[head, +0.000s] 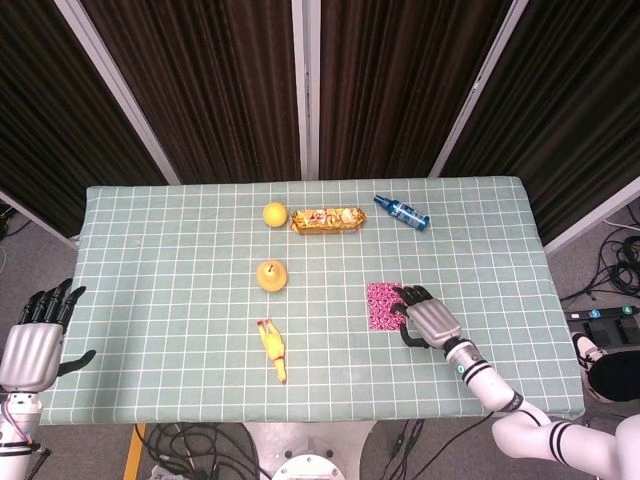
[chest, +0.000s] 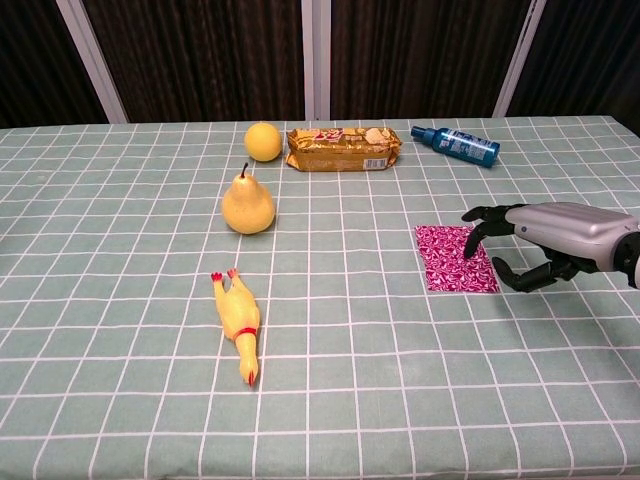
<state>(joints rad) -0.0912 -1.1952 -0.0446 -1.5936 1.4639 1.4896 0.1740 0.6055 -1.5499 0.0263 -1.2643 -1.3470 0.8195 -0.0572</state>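
fingers (chest: 483, 213) of right hand (chest: 545, 240) spread, holding nothing, just beside pink cloth (chest: 455, 258).

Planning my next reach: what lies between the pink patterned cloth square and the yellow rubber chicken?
Nothing: only bare green checked tablecloth between pink patterned cloth square and yellow rubber chicken, in both views.

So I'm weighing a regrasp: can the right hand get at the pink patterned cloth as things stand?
Probably yes: the right hand hovers open at the pink patterned cloth's right edge, with nothing between them.
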